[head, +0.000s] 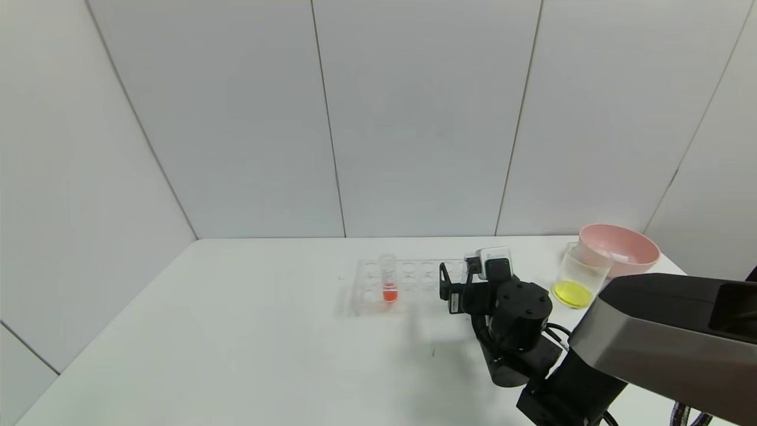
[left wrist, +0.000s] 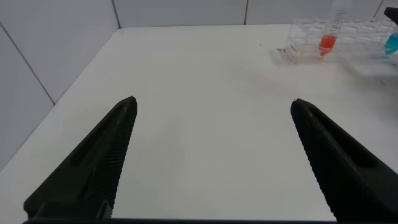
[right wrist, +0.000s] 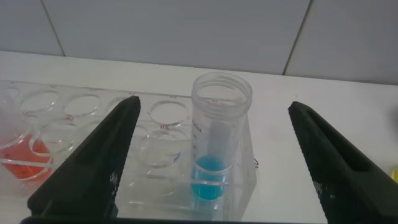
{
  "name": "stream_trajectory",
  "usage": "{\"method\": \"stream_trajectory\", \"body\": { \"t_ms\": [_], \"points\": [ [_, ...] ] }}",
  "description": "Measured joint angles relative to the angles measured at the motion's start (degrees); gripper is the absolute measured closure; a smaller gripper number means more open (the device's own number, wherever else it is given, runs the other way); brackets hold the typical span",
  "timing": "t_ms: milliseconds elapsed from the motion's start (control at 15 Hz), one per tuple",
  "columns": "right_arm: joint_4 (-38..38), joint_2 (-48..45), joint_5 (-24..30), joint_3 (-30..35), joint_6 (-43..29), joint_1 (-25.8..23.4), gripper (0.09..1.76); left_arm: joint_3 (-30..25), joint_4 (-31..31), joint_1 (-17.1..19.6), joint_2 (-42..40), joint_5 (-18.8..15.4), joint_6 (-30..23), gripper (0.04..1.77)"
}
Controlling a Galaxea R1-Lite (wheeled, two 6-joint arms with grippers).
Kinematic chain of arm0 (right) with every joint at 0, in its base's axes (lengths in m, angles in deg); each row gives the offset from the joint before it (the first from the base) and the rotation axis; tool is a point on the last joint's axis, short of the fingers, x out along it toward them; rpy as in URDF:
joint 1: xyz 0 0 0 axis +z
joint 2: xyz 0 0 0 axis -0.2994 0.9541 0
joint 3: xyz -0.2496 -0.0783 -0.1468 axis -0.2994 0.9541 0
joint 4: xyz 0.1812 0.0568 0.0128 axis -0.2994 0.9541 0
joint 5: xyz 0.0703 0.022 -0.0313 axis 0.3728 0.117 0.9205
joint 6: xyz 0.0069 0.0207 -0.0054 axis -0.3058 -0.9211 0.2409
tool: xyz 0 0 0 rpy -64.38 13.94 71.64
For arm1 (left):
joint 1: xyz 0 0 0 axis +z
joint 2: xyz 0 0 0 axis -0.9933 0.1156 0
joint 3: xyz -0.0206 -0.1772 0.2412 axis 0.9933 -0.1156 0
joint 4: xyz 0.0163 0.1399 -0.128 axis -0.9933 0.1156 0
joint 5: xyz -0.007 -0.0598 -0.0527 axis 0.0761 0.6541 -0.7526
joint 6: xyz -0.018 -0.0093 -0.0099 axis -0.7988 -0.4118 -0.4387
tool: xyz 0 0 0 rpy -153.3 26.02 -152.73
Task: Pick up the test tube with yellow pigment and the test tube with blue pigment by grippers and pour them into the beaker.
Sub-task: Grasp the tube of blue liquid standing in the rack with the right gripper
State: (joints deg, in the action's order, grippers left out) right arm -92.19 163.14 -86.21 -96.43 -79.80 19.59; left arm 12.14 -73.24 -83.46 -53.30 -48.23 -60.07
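On the white table, the test tube with blue pigment stands in the clear rack, between the right gripper's wide-open fingers. A skewed closure could tip it or drag the rack. The beaker already holds yellow.

Right arm: black rounded joint housings showing small screws, a silver-grey link, black cables looping beside the wrist, a white camera box sitting on top. Both end effectors are showing two tapering black fingers with ribbed inner faces.
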Motion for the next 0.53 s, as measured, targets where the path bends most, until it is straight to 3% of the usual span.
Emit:
{"method": "stream_trajectory", "body": {
  "t_ms": [533],
  "points": [
    [1.2,2.4,1.6,-4.2,0.1,-1.8,0.14,0.0,0.0,0.0,0.0,0.0,0.0,0.05]
  ]
}}
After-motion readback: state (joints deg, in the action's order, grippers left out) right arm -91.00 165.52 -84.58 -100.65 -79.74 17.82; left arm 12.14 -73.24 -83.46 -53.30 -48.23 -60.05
